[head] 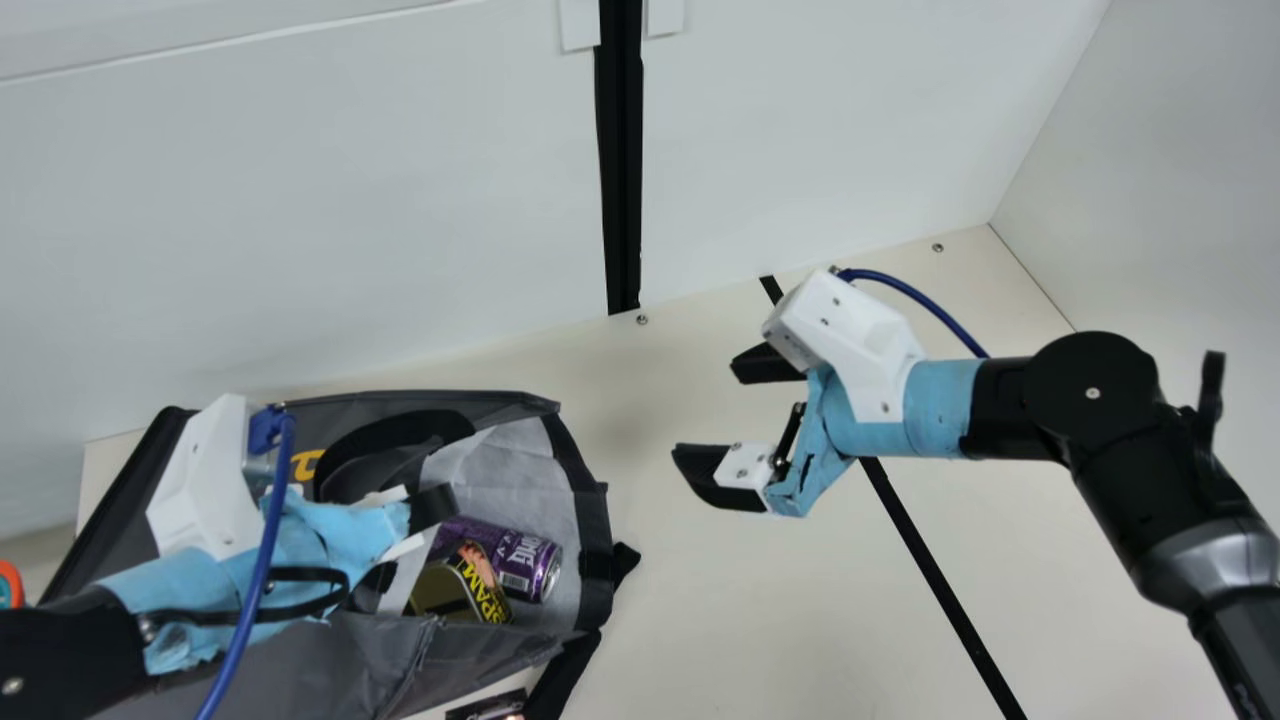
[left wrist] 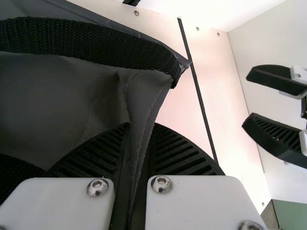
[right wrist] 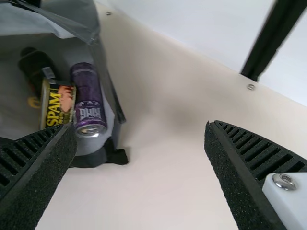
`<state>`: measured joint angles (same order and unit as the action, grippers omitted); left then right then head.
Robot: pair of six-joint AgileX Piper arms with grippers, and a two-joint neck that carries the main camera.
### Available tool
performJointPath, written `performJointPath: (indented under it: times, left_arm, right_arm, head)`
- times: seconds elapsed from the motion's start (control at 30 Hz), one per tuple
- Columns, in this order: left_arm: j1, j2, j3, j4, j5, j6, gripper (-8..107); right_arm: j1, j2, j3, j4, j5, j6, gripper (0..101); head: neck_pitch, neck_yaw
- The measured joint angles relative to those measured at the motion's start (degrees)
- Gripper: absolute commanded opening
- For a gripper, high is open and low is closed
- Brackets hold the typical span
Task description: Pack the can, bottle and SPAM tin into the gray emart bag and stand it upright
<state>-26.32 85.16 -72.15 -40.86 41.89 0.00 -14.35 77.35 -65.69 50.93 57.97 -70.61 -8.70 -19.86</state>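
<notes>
In the main view the gray bag (head: 330, 655) lies on its side, mouth toward the right. My left gripper (head: 408, 548) is at the bag; in its wrist view the gripper (left wrist: 140, 139) is shut on a fold of bag fabric (left wrist: 144, 103). Inside the mouth rest the purple can (head: 530, 562) and the SPAM tin (head: 462, 592), side by side. The right wrist view shows a dark bottle (right wrist: 38, 69) behind the tin (right wrist: 57, 103) and can (right wrist: 88, 98). To the right of the bag, my right gripper (head: 706, 412) is open and empty; its wrist view has the gripper (right wrist: 141, 132) wide apart.
Black strap ends (head: 572, 665) trail by the bag's mouth. A dark printed item (head: 490, 706) lies at the main view's bottom edge, and an orange and teal object (head: 10, 585) at its left edge. White walls (head: 300, 200) stand behind and at the right of the table (head: 700, 600).
</notes>
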Motion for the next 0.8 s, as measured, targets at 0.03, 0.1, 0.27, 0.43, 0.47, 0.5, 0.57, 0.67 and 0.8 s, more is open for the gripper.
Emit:
performJointPath:
  times: [0.03, 0.1, 0.27, 0.43, 0.47, 0.5, 0.57, 0.67, 0.8]
  left_arm:
    - [0.0, 0.0, 0.0, 0.0, 0.0, 0.0, -8]
    - [0.0, 0.0, 0.0, 0.0, 0.0, 0.0, -8]
    - [0.0, 0.0, 0.0, 0.0, 0.0, 0.0, -8]
    - [0.0, 0.0, 0.0, 0.0, 0.0, 0.0, -8]
    - [0.0, 0.0, 0.0, 0.0, 0.0, 0.0, -8]
    - [0.0, 0.0, 0.0, 0.0, 0.0, 0.0, -8]
    - [0.0, 0.0, 0.0, 0.0, 0.0, 0.0, -8]
    - [0.0, 0.0, 0.0, 0.0, 0.0, 0.0, -8]
    - [0.0, 0.0, 0.0, 0.0, 0.0, 0.0, -8]
  right_arm:
    - [-0.5, -0.4, 0.1, -0.6, -0.2, 0.4, 95]
    - [-1.5, -1.3, 0.4, -1.4, -0.9, 1.1, 95]
    - [-4.2, -2.8, 0.7, -2.8, -2.1, 3.1, 95]
    - [-7.4, -4.1, 0.6, -4.4, -2.8, 5.4, 95]
    - [-7.9, -4.3, 0.5, -4.5, -3.0, 5.7, 95]
    - [-8.5, -4.6, 0.5, -4.8, -3.1, 6.0, 95]
    - [-9.8, -5.1, 0.4, -5.4, -3.1, 7.2, 95]
    - [-11.6, -5.9, 0.1, -6.6, -3.5, 8.4, 95]
    - [-13.8, -7.0, -0.1, -8.3, -3.7, 10.0, 95]
  head:
    - [0.1, -0.1]
    - [0.0, 0.0]
    - [0.0, -0.1]
    - [0.0, -0.1]
    - [0.0, 0.0]
    - [0.0, -0.1]
    - [0.0, -0.1]
    - [0.0, 0.0]
    - [0.0, -0.1]
